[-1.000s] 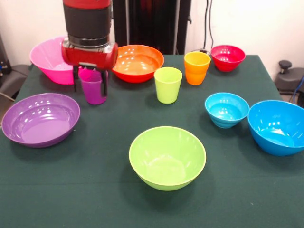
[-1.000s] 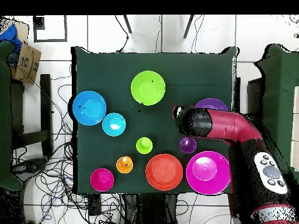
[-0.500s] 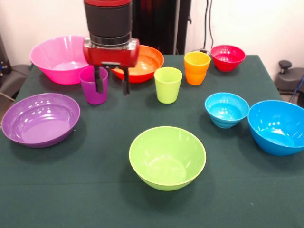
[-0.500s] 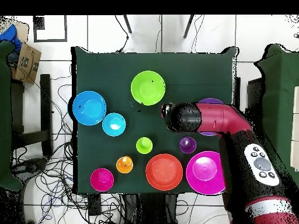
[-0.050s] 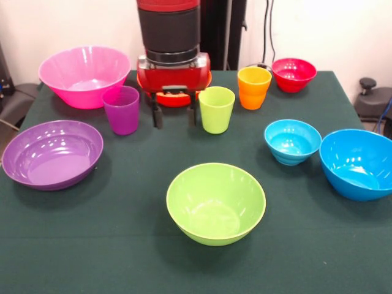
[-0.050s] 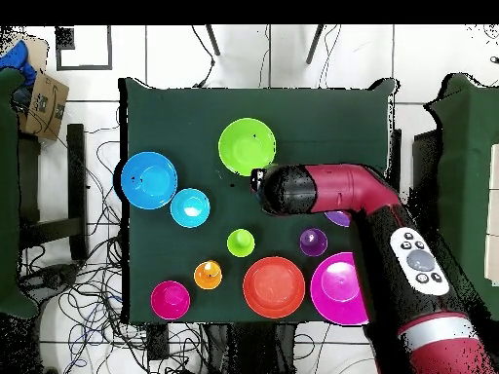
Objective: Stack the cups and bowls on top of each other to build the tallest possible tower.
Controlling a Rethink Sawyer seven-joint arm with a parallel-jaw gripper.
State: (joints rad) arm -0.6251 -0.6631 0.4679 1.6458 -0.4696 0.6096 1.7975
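gripper (image 5: 174, 115) hangs empty, fingers spread, between purple cup (image 5: 121, 109) and green cup (image 5: 216, 109); cups look light, stiff, slippery; best pinched across the rim.

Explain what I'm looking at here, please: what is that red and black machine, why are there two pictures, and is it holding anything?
It is a robot arm. Its grasping part, the end effector, hangs with two open dark fingers between the purple cup and the lime green cup, holding nothing. One picture looks across the green table at the robot; the other looks straight down from above, where the arm reaches in from the lower right. Also on the table stand an orange cup and seven bowls: pink, orange (mostly hidden behind the arm), purple, lime green, big blue, small light blue and red. Nothing is stacked yet.
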